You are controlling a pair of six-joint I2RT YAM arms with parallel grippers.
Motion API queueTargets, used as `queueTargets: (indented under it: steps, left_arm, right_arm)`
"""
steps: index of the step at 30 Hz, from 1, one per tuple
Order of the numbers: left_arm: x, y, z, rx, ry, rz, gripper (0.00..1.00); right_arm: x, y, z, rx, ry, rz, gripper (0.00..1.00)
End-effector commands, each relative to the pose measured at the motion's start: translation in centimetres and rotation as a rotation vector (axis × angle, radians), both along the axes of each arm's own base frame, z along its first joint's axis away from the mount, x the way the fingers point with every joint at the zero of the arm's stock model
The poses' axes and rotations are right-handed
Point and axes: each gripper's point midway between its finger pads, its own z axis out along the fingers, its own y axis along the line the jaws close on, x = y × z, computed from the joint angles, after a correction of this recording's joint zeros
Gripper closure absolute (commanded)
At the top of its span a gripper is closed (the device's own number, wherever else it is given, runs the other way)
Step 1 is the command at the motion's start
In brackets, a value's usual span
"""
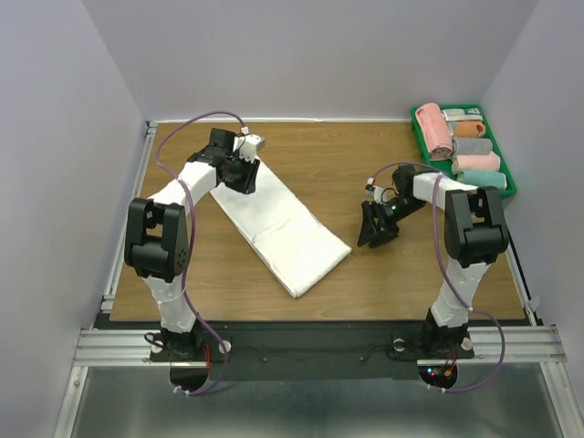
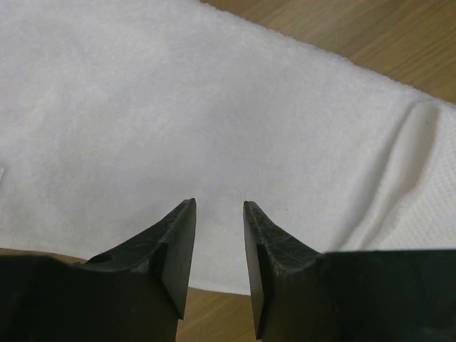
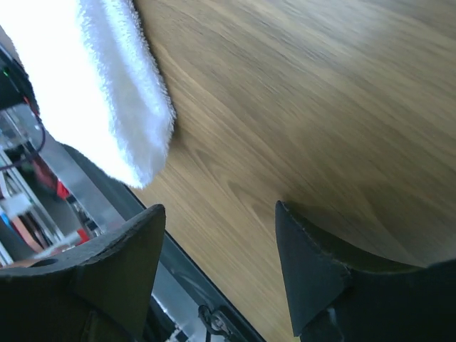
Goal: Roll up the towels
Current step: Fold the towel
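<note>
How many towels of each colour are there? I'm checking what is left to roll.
white towel, flat: 1
pink towels, rolled in the green tray: 2
orange towel: 1
grey-brown towel: 1
pale green towels: 2, one unclear
Total: 7

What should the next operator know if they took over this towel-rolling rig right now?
Left gripper: narrowly open, empty, over the far end of the white towel.
Right gripper: open, empty, over bare table to the right of the towel's near end.
Things: the white towel lies flat as a long strip, diagonal across the table. The rolled towels sit in the green bin at the far right corner.
Done: the towels in the bin are rolled.
Left: the white towel, with no roll started. Probably grasp one end and roll along the strip.
</note>
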Motion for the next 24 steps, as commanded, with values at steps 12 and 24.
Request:
queueTargets:
  steps: [12, 24]
  left_arm:
    - [6.4, 3.3, -1.9, 0.116, -0.071, 0.151, 0.62]
    - [7.0, -2.2, -5.3, 0.013, 0.025, -0.02, 0.68]
  right_arm:
    - [-3.1, 7.2, -4.8, 0.016, 0.067, 0.193, 0.39]
    - [-8.4, 10.8, -5.6, 0.107, 0.151, 0.319, 0.42]
